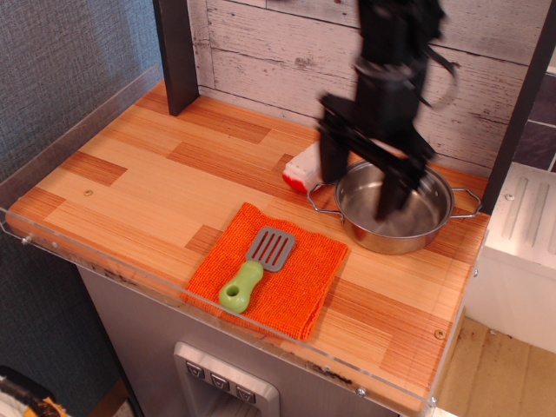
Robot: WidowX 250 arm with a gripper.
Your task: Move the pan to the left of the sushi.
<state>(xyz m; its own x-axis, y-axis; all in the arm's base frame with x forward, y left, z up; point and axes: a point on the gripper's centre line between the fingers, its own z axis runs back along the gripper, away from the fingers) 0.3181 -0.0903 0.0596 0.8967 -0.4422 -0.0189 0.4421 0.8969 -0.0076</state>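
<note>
While an orange cloth [269, 274] is spread near the front edge of the wooden counter [130, 187], a green-handled grey spatula [256, 265] is laid on it. Behind it, the sushi [301, 169] is seen just left of the pan [408, 230]. Nothing is seen inside the steel pan. Above its left half, the blurred gripper [365, 187] is held wide open, nothing grasped.

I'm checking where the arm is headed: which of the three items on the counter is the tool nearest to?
The pan: the open tool hangs right over it, while the sushi sits beside it and the spatula lies farther off.
</note>
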